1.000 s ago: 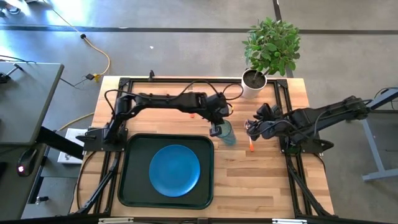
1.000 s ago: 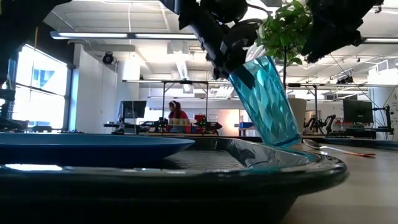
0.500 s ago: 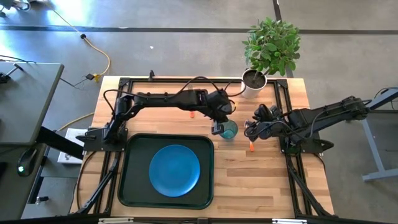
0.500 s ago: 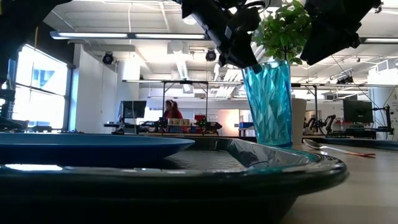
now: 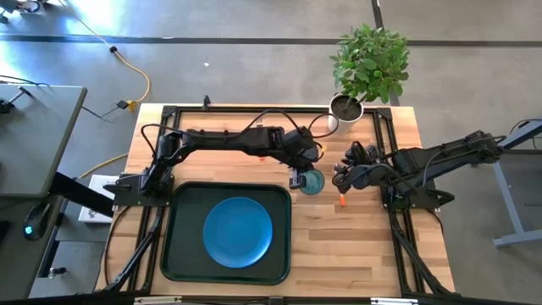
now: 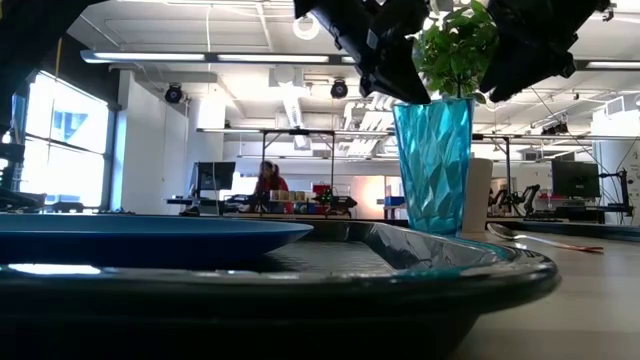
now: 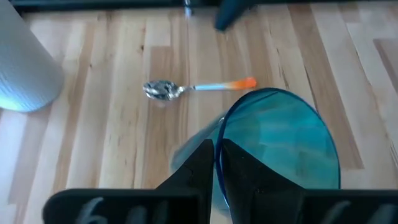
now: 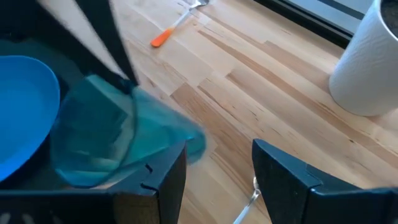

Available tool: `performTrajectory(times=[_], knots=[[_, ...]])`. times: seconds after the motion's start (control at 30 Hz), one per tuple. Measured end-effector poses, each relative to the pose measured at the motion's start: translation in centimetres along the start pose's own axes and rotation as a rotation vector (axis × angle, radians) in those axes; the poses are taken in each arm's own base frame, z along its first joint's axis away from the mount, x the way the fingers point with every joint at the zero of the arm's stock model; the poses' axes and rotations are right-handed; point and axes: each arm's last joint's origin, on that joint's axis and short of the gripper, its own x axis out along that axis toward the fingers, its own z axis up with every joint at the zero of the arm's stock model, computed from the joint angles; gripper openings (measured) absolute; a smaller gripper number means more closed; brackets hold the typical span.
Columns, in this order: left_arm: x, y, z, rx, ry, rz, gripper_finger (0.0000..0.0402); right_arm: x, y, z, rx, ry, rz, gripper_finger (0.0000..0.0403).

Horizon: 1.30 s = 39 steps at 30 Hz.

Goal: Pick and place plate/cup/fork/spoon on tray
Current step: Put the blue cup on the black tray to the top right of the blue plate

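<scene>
- Since 1 s ago: cup (image 6: 433, 165) brought from a marked tilt to upright; high view shows it shifted only slightly, just off the tray's far right corner.
- Left gripper (image 5: 298, 176): at the cup's rim, reached across the table's far half; 2 fingers (image 7: 198, 167) pressed close on the rim wall, 1 inside and 1 outside, pinching it.
- Cup: translucent teal, faceted; base hidden behind the tray rim in the low view, so contact with the table cannot be told.
- Right gripper (image 5: 340, 175): just right of the cup, well above the table; jaws spread apart, holding nothing, with bare wood showing between its fingers (image 8: 163, 180).
- Tray (image 5: 183, 254): dark, rectangular, on the table's near half, left of centre.
- Plate (image 5: 238, 232): bright blue, lying flat in the tray's middle.
- Spoon (image 7: 186, 89): orange handle, silver bowl, flat on bare wood beyond the cup in the left wrist view.
- Orange-handled utensil (image 5: 342, 200): on wood below the right gripper; it is the same spoon seen in the left wrist view.
- Plant pot (image 5: 345, 114): white, at the far right corner, holding a leafy plant (image 5: 370, 61).
- Person (image 6: 268, 180): far off in the room, low view.
</scene>
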Motion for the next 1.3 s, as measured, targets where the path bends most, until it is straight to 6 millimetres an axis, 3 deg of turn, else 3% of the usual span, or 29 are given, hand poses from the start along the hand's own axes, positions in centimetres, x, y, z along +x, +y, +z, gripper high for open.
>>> performTrajectory(times=[0.2,0.47,0.57,0.67,0.77,0.87,0.97,1.3], knots=[[-0.1,0.3,0.3,-0.014,-0.029,0.010,0.0034,0.0,0.0,0.0,-0.007,-0.004,-0.001,0.0174],[-0.4,2.7,0.1,-0.070,-0.043,0.061,0.0123,0.3,-0.6,0.7,-0.045,-0.085,-0.095,0.0174],[-2.5,4.4,0.1,-0.097,-0.028,0.130,0.0151,0.6,-1.0,1.0,-0.034,-0.083,-0.120,0.0174],[-6.5,5.8,0.5,-0.116,-0.045,0.209,0.0162,1.1,-0.8,1.0,-0.030,-0.052,-0.113,0.0174],[-10.4,6.0,0.3,-0.105,-0.077,0.271,0.0162,2.0,0.3,0.3,-0.067,-0.017,-0.085,0.0174],[-13.4,5.3,-1.0,-0.104,-0.126,0.313,0.0155,3.6,2.1,-1.5,-0.164,-0.011,-0.044,0.0174],[-14.9,4.6,-3.3,-0.110,-0.172,0.325,0.0147,4.4,4.2,-3.5,-0.252,-0.024,-0.011,0.0174],[-14.0,1.2,-12.2,-0.088,-0.232,0.304,0.0131,2.3,11.1,-9.0,-0.572,-0.142,0.062,0.0174]])
